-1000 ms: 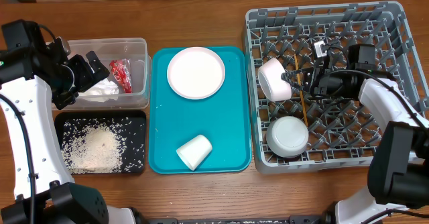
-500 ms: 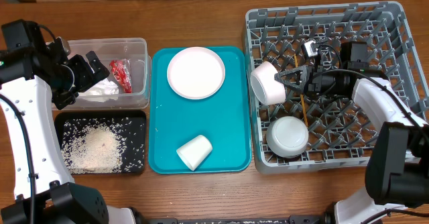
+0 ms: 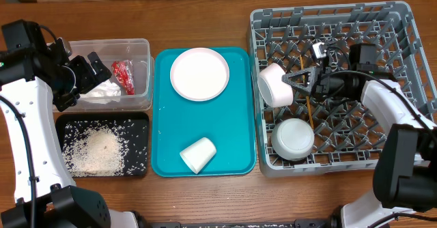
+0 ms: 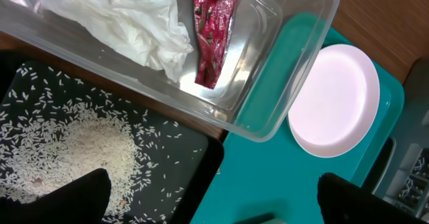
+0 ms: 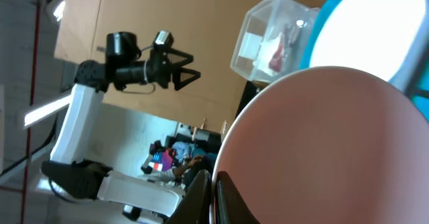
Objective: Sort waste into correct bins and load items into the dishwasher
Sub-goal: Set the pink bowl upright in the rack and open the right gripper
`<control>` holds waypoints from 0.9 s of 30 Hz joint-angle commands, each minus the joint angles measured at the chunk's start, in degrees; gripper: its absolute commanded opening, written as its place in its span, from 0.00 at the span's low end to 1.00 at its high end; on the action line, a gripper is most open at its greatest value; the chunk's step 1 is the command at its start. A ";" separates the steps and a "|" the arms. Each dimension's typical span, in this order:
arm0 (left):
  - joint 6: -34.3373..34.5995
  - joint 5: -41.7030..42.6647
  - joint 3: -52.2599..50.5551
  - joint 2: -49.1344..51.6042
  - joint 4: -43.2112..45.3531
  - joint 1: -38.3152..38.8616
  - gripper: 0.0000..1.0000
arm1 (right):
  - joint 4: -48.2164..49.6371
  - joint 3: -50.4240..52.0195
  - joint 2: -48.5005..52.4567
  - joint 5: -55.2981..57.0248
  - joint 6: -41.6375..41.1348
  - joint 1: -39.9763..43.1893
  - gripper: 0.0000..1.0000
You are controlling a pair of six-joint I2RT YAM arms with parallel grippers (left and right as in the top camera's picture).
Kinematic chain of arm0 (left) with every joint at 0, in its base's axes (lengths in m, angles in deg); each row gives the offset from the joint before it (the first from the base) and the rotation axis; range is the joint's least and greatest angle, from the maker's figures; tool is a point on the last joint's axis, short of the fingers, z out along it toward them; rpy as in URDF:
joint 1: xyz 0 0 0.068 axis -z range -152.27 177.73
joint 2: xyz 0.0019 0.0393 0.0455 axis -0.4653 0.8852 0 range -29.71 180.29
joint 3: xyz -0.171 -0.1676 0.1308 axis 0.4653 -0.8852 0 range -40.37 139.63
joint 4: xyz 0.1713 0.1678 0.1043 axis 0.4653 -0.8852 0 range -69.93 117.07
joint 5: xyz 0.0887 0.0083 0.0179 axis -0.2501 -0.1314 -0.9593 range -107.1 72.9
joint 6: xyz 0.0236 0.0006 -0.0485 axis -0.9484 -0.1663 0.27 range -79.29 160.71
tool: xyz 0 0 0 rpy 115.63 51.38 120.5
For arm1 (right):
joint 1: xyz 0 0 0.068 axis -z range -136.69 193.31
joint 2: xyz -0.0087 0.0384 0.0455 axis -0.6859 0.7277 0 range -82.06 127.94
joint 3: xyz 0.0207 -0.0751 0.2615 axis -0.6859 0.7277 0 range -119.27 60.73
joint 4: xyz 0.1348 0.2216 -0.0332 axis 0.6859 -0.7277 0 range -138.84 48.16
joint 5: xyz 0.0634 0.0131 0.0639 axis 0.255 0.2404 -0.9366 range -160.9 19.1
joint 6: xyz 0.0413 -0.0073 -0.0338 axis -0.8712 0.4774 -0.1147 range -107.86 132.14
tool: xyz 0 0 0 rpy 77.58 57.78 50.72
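Observation:
My right gripper (image 3: 292, 82) is shut on the rim of the pinkish-white bowl (image 3: 273, 86), holding it tilted on edge over the left side of the grey dishwasher rack (image 3: 328, 11). The bowl (image 5: 328, 150) fills the right wrist view, with its rim pinched in the gripper (image 5: 213, 197). A grey-white bowl (image 3: 293, 138) and chopsticks (image 3: 308, 110) lie in the rack. The pink plate (image 3: 199, 74) and the cream cup (image 3: 198, 154) rest on the teal tray (image 3: 205, 122). My left gripper (image 3: 90, 69) hangs open and empty over the clear tub (image 3: 145, 64).
The clear tub (image 4: 295, 56) holds the red wrapper (image 4: 211, 36) and the white tissue (image 4: 127, 16). Rice (image 4: 74, 143) lies spread in the black tray (image 4: 188, 157) in front of it. The teal tray (image 4: 268, 170) sits between the bins and the rack.
My right gripper has carried the pinkish-white bowl slightly left and tipped it more onto its edge. The left arm has not moved.

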 commanded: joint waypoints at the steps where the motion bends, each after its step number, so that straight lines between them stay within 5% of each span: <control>1: -0.63 -0.15 0.79 -0.94 0.09 0.28 1.00 | -0.26 0.48 -0.04 1.33 0.39 1.40 0.04; 12: -0.63 -0.15 0.79 -0.94 0.09 0.28 1.00 | 0.11 0.46 -0.04 1.84 0.39 4.48 0.16; 18: -0.63 -0.15 0.79 -0.94 0.11 0.28 1.00 | 0.48 0.46 -0.04 5.22 0.37 6.27 0.50; 27: -0.63 -0.15 0.79 -0.94 0.11 0.28 1.00 | 3.10 0.28 -0.04 5.01 -4.63 9.86 0.53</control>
